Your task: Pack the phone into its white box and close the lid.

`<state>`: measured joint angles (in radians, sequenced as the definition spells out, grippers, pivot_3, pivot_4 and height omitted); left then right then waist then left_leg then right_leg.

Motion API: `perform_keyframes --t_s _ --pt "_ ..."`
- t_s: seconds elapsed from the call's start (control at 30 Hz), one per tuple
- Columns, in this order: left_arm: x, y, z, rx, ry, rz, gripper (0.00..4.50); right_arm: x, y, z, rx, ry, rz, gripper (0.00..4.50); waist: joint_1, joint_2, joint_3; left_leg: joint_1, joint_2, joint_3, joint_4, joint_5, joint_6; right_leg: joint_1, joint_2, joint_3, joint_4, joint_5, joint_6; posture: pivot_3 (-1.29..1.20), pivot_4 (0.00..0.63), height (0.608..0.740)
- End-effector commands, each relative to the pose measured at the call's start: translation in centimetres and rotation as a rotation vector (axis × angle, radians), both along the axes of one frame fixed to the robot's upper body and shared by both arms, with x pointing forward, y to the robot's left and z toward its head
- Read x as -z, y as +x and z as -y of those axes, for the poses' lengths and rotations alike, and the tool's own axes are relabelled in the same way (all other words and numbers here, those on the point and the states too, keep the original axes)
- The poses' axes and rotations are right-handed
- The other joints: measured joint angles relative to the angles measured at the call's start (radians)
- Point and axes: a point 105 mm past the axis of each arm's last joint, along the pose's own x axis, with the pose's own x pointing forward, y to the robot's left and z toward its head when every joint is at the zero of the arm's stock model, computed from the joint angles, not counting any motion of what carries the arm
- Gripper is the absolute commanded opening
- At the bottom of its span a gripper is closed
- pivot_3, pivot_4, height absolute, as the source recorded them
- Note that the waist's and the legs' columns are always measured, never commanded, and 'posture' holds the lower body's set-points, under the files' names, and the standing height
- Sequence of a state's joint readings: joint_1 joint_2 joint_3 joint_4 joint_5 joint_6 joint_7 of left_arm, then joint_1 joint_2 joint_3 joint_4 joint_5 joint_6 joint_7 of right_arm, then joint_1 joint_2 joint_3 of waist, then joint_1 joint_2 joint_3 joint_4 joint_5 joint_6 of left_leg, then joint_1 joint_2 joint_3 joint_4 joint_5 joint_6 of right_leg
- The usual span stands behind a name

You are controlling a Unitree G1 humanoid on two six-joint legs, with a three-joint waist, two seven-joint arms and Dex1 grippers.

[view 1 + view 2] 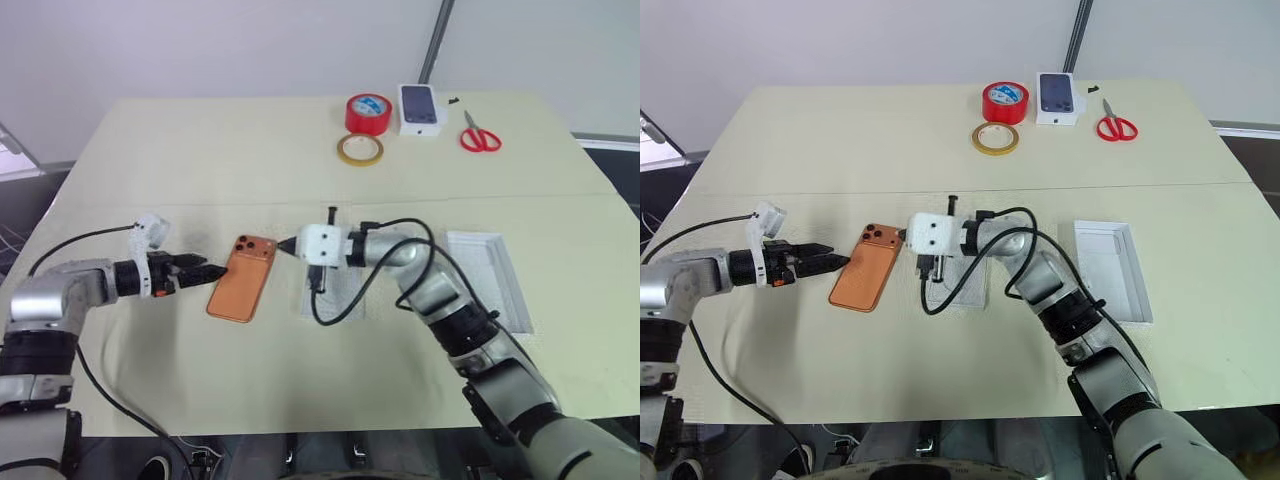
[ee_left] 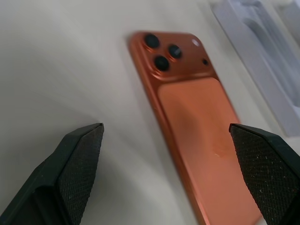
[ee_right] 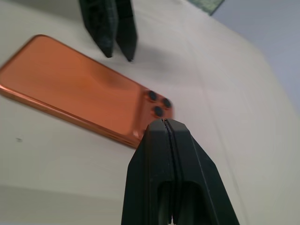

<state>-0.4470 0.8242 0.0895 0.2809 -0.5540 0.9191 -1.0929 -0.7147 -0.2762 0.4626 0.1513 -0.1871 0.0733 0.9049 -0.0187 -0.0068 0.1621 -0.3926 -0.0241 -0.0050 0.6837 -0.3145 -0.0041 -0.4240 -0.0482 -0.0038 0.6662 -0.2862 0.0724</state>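
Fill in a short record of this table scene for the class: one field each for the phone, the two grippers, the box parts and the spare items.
phone: orange phone, back up, flat on table
left gripper: left gripper, open, at phone's left edge
right gripper: right gripper, shut, tip by camera corner
box parts: white tray under right arm; white lid further right
spare items: red tape, yellow tape, scissors, small printed box

Right arm hides part of white box (image 1: pixel 350 290).
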Motion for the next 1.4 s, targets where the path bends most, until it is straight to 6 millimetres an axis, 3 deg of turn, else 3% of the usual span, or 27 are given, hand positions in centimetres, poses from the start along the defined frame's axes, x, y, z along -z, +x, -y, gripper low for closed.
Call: perform_keyframes --t_s 0.03,0.23,0.47,0.67,0.83,0.97,1.13,1.4 --pt "0.4 -0.3 0.5 0.015 -0.045 -0.080 4.49 0.9 -0.4 -1.0 -0.023 -0.139 -0.089 0.01 0.000 0.000 0.000 0.000 0.000 0.000 0.000 0.000 0.000 0.000 0.000 0.000 0.000 0.000 0.000 0.00 0.150 0.740" --pt "1.4 -0.4 1.0 0.011 -0.068 -0.156 4.49 2.7 -0.5 -2.5 -0.023 -0.243 -0.199 0.01 0.001 0.000 0.000 0.000 0.000 0.000 0.000 0.002 -0.003 0.000 0.000 0.000 0.000 0.000 0.000 0.00 0.150 0.740" --pt "3.5 -1.8 2.5 0.081 -0.035 -0.246 4.49 4.5 0.1 -3.5 0.022 -0.287 -0.190 0.01 -0.001 0.001 -0.004 0.001 0.000 0.000 0.000 0.003 -0.005 0.000 0.000 0.000 0.001 0.000 0.000 0.00 0.150 0.740" --pt "5.2 -2.6 4.1 0.085 -0.040 -0.328 4.49 4.9 0.7 -3.8 0.056 -0.275 -0.154 0.01 -0.002 0.008 -0.014 0.004 -0.001 0.000 0.000 0.000 -0.001 0.004 -0.001 0.000 0.001 0.000 0.000 0.00 0.150 0.740" --pt "4.4 -2.1 5.6 0.086 -0.109 -0.349 4.49 4.9 0.8 -3.7 0.061 -0.268 -0.152 0.01 0.000 0.010 -0.016 0.021 -0.001 0.000 -0.004 -0.001 0.002 0.019 -0.001 0.000 -0.001 0.000 0.000 0.00 0.150 0.740" --pt "2.9 -1.4 6.5 0.083 -0.179 -0.352 4.49 4.9 0.7 -3.6 0.056 -0.268 -0.147 0.01 0.004 0.010 -0.016 0.021 -0.001 0.000 -0.004 -0.001 0.002 0.019 -0.001 0.000 -0.001 0.000 0.000 0.00 0.150 0.740" --pt "2.5 -0.4 6.2 0.033 -0.139 -0.319 4.49 4.9 0.5 -3.7 0.045 -0.264 -0.147 0.01 0.007 0.010 -0.016 0.020 -0.002 0.000 -0.004 -0.001 0.002 0.019 -0.002 0.000 -0.001 0.000 0.000 0.00 0.150 0.740" --pt "0.5 0.3 7.6 0.021 -0.152 -0.300 4.49 4.6 0.8 -3.7 0.053 -0.257 -0.141 0.01 0.005 0.009 -0.016 0.019 -0.002 -0.001 -0.003 -0.001 0.002 0.018 -0.002 0.000 -0.002 0.000 0.000 0.00 0.150 0.740"
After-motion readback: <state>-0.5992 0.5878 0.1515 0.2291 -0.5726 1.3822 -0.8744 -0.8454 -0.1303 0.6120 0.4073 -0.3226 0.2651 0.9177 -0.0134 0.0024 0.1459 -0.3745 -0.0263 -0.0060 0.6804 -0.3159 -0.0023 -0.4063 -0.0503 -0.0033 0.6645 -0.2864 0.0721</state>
